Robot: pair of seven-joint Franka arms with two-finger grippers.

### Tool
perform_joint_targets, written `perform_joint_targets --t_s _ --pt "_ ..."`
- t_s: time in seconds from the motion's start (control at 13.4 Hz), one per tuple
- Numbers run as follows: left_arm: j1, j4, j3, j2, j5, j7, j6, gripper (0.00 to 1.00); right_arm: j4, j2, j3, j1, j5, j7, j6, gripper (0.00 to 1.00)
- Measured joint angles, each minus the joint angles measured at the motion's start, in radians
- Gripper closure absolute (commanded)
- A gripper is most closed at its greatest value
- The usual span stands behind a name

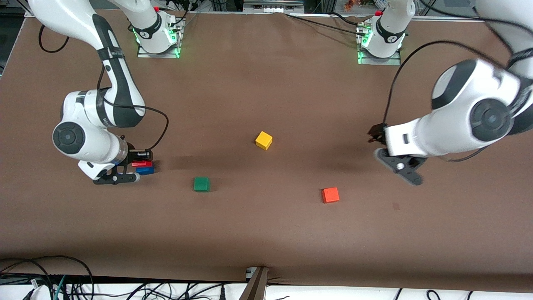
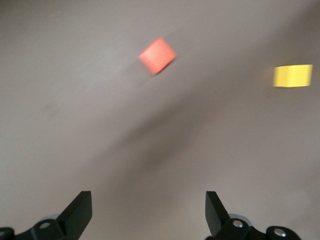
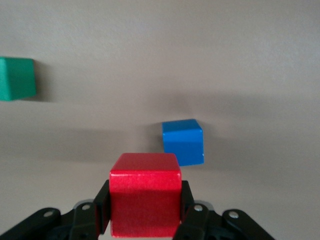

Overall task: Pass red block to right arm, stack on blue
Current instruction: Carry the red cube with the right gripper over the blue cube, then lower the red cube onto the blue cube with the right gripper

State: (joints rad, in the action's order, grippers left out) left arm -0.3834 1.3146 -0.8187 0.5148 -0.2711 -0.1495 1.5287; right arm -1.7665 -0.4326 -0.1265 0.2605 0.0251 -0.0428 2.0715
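Observation:
The red block [image 1: 142, 163] is held between the fingers of my right gripper [image 1: 143, 160], which is shut on it at the right arm's end of the table. In the right wrist view the red block [image 3: 145, 200] fills the shut right gripper [image 3: 145, 207]. The blue cube [image 1: 145, 170] rests on the table just under it, and in the right wrist view the blue cube [image 3: 183, 141] shows slightly off to one side. My left gripper [image 1: 373, 136] is open and empty over bare table at the left arm's end. Its fingers stand wide apart in the left wrist view [image 2: 148, 202].
A green cube [image 1: 201, 184] lies near the blue one, toward the table's middle, and shows in the right wrist view [image 3: 16, 78]. A yellow cube [image 1: 263, 140] sits mid-table. An orange cube [image 1: 330, 194] lies nearer the front camera, near the left gripper. Both show in the left wrist view: orange cube [image 2: 157, 55], yellow cube [image 2: 292, 76].

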Motion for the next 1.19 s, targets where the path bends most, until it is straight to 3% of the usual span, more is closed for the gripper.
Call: perform_joint_targets --t_s 0.22,0.3,0.6,0.75,1.04,1.19 --pt "-0.016 -0.025 0.020 -0.141 -0.002 0.076 -0.107 0.00 -0.073 0.039 0.000 0.000 -0.020 0.014 0.045 0.84" --pt "0.004 -0.027 0.069 -0.193 -0.002 0.088 -0.127 0.00 -0.083 0.043 0.000 0.000 -0.021 0.031 0.056 0.84" --pt "0.273 0.008 0.514 -0.361 0.091 0.107 -0.117 0.00 -0.145 0.048 -0.012 -0.003 -0.022 0.088 0.155 0.84" --pt "0.331 0.074 0.661 -0.421 0.150 0.111 -0.071 0.00 -0.166 0.047 -0.018 -0.010 -0.022 0.110 0.187 0.84" --pt "0.400 0.318 0.806 -0.538 0.198 0.124 0.095 0.00 -0.182 0.039 -0.036 -0.017 -0.022 0.176 0.237 0.84" --pt "0.424 0.382 0.821 -0.562 0.201 0.150 0.120 0.00 -0.183 0.027 -0.036 -0.018 -0.022 0.189 0.253 0.84"
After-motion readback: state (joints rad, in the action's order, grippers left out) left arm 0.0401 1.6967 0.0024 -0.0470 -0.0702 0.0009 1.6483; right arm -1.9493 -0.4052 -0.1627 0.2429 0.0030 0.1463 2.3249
